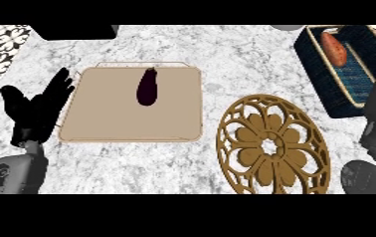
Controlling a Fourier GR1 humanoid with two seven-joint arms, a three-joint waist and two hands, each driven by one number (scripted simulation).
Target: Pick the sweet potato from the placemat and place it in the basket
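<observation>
1. Left black hand (pixel 33 109) is seen nearest, at the left edge beside the mat, fingers straight and spread, nothing held.
2. On the beige rectangular placemat (pixel 132 121) only a dark purple eggplant (pixel 147 86) is left.
3. A round gold openwork trivet (pixel 273 151) lies to the mat's right.
4. The orange sweet potato (pixel 333 48) is found inside the dark woven basket (pixel 323 81); placement is judged done.
5. Right hand (pixel 369 131): barely shown at the right edge; fingers not made out.
</observation>
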